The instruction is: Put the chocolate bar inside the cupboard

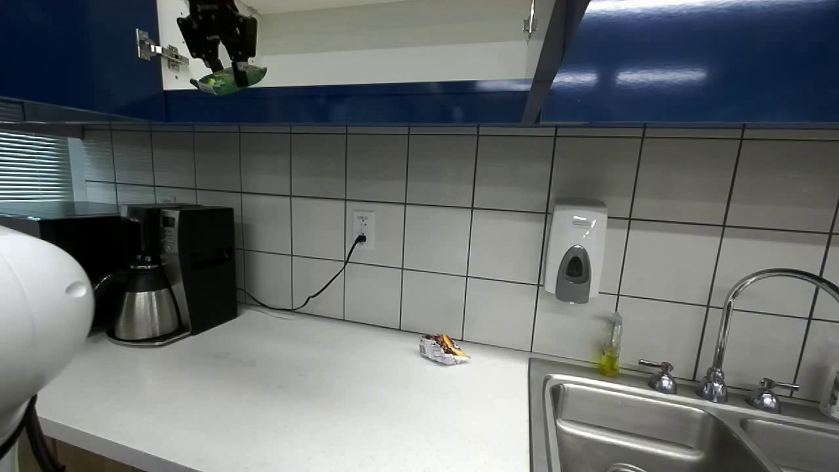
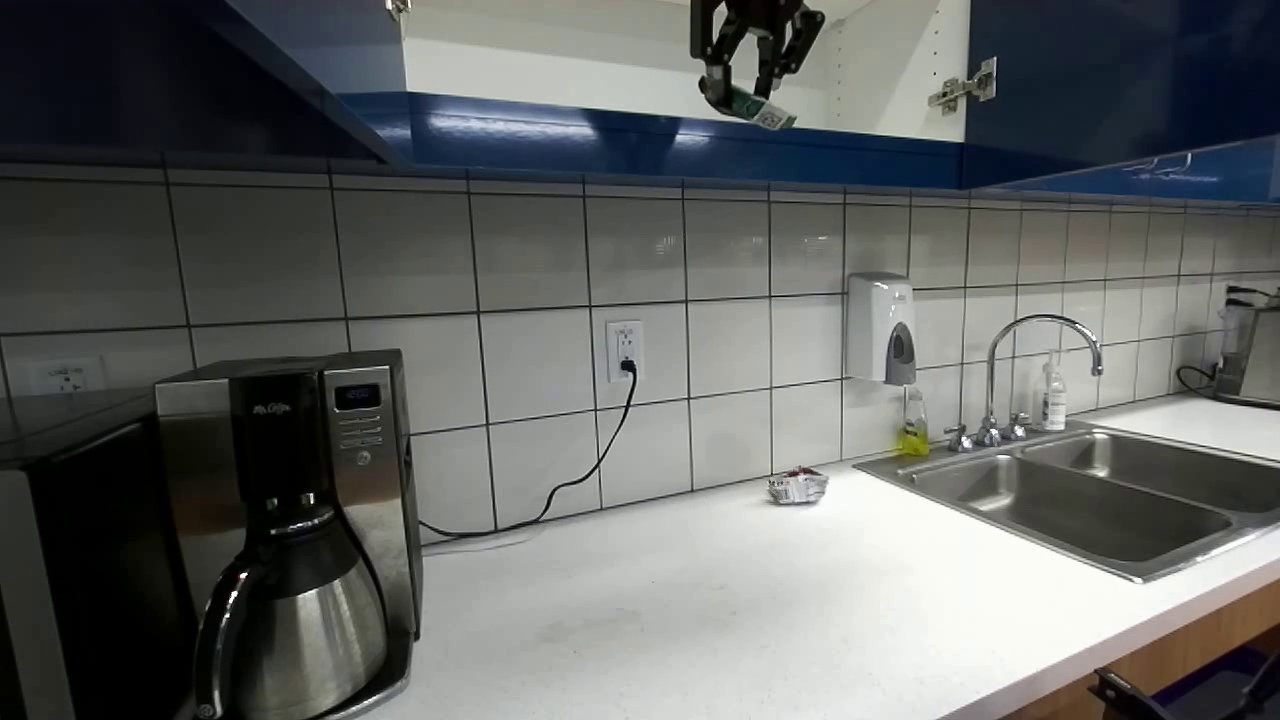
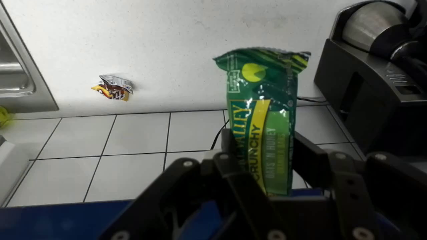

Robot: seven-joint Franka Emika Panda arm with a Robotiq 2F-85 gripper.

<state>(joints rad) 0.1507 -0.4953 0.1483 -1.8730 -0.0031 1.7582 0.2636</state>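
Note:
The granola bar, in a green wrapper (image 1: 218, 82), is held high above the counter by my gripper (image 1: 228, 68). It also shows in an exterior view (image 2: 764, 107) and in the wrist view (image 3: 262, 86), with its far end sticking out past the fingers. The gripper is shut on it, one finger on each long side. The cupboard (image 1: 367, 103) is open, its white interior showing behind the gripper in both exterior views; its blue lower edge (image 2: 600, 140) is close to the bar's height. In the wrist view, the blue edge (image 3: 66, 216) lies below. The upper gripper is cut off in the exterior views.
Open blue doors (image 1: 688, 65) flank the cupboard, with metal hinges (image 1: 157, 51) near the gripper. Below are a coffee maker (image 2: 375, 480), a crumpled wrapper (image 1: 442, 351) on the counter (image 1: 314, 393), a soap dispenser (image 1: 577, 242), a sink (image 1: 629, 413) and a faucet (image 1: 724, 328).

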